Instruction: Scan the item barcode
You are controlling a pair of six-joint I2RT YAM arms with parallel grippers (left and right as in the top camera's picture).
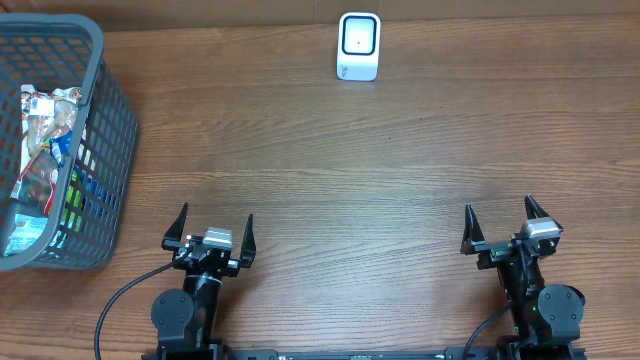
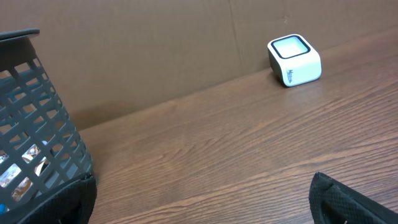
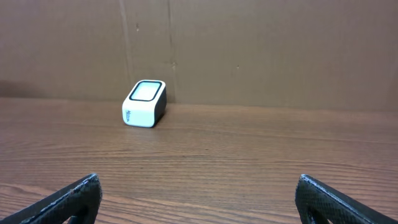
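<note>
A white barcode scanner [image 1: 358, 46] with a dark window stands at the table's far edge, also seen as the scanner [image 2: 294, 60] in the left wrist view and the scanner [image 3: 145, 103] in the right wrist view. Packaged items [image 1: 40, 150] lie inside a grey basket [image 1: 100, 170] at the left; no barcode can be made out. My left gripper [image 1: 209, 228] sits open near the front edge, right of the basket, holding nothing. At the front right my right gripper [image 1: 508, 222] is open and bare too.
The grey slatted basket [image 2: 34, 124] fills the left of the left wrist view, close to my left fingers [image 2: 348, 202]. A brown cardboard wall [image 3: 249, 50] backs the table behind the scanner. Bare wood [image 1: 350, 190] lies between the grippers and the scanner.
</note>
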